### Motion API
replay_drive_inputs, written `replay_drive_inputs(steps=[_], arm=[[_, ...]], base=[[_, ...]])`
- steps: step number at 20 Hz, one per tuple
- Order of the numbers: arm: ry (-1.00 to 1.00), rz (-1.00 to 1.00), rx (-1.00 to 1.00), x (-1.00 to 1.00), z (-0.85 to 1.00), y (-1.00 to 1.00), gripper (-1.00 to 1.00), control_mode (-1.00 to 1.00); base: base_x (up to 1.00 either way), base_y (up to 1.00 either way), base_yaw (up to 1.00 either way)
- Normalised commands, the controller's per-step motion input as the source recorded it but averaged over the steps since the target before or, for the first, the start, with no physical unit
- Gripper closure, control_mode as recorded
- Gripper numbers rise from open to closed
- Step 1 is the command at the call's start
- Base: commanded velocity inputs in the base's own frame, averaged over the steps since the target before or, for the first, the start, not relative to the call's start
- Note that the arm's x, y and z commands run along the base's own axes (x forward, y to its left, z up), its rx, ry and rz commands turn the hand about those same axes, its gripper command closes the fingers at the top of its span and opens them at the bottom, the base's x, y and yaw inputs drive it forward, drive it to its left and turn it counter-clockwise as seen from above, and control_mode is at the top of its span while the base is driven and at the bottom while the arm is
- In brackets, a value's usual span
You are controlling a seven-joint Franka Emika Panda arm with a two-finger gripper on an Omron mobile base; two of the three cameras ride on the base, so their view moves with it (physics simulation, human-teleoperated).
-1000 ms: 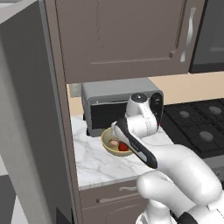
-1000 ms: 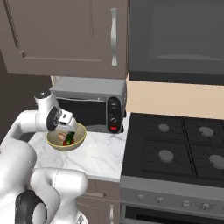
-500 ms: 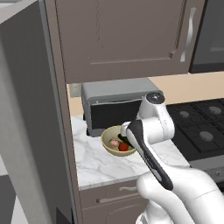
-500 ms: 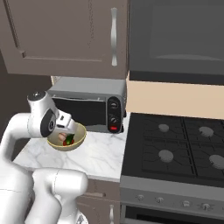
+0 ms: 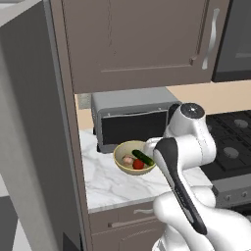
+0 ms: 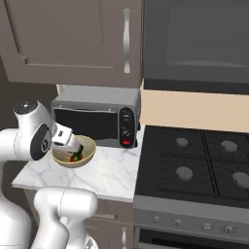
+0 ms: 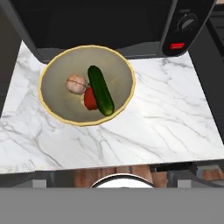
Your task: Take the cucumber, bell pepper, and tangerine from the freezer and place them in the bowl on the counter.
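Note:
The pale yellow-olive bowl (image 7: pixel 130 78) stands on the white marble counter (image 7: pixel 166 113) in front of the microwave. In it lie the dark green cucumber (image 7: pixel 100 89), the red bell pepper (image 7: pixel 90 99) and the orange-tan tangerine (image 7: pixel 76 84), all touching. The left base view shows the same bowl (image 5: pixel 123 154) with the cucumber (image 5: pixel 143 157), the bell pepper (image 5: pixel 138 164) and the tangerine (image 5: pixel 128 160). My gripper (image 6: pixel 73 150) hangs clear of the bowl (image 6: pixel 88 150) on its near side, open, with nothing between its fingers. The grey freezer (image 5: pixel 34 137) rises at the left.
A grey microwave (image 6: pixel 97 114) stands right behind the bowl against the wall. The black stove top (image 6: pixel 194 165) borders the counter on the right. Brown wall cupboards (image 5: pixel 137 39) hang overhead. Brown drawers (image 5: pixel 127 220) sit under the counter.
My arm's upper links have swung to the right and risen while the hand has drawn back from the bowl. The three foods in the bowl have not moved.

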Motion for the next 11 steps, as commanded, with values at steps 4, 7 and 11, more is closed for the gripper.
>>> replay_drive_inputs(steps=[4,7,11], arm=[[0.00,0.00,0.00,-0.50,0.52,-0.08,-1.00,-1.00],[0.00,0.00,0.00,-0.58,0.43,-0.24,-1.00,-1.00],[0.00,0.00,0.01,-0.43,0.53,-0.19,-1.00,-1.00]], base=[[0.00,0.00,0.00],[0.00,0.00,0.00],[0.00,0.00,0.00]])
